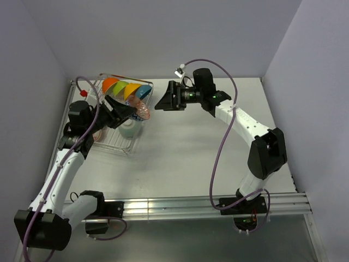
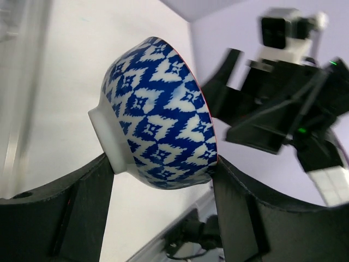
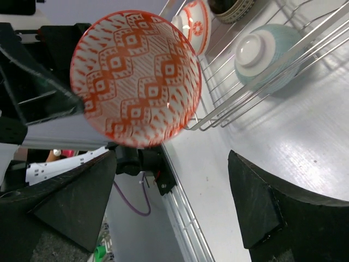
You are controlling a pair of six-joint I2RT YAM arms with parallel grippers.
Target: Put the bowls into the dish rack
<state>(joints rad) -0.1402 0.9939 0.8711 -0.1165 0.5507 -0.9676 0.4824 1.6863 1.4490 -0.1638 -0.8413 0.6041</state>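
Top external view: the silver wire dish rack (image 1: 114,143) sits on the white tabletop (image 1: 191,153) at the upper left of the frame. Four plain bowls stand on edge in a row at its far end: orange bowl (image 1: 110,83), green bowl, yellow bowl, blue bowl (image 1: 144,91). A pale teal bowl (image 1: 128,128) lies nearer in the rack. The left gripper (image 1: 131,109) is at the rack's right edge, pinching a blue-and-white patterned bowl (image 1: 140,109) turned on its side. The right gripper (image 1: 159,105) is just to the right of that bowl, fingers spread, nothing between them. Left wrist view: the patterned bowl (image 2: 158,114) fills the centre, its white foot against one finger of the left gripper (image 2: 163,164) and its rim against the other; the right gripper (image 2: 256,109) shows at upper right. Right wrist view: the right gripper (image 3: 172,158) stands wide apart at the bottom of the frame. The patterned bowl (image 3: 136,76), red-patterned inside, faces the camera at upper left. The dish rack (image 3: 240,93) runs across the upper right, with the pale teal bowl (image 3: 267,49) upside down in it.
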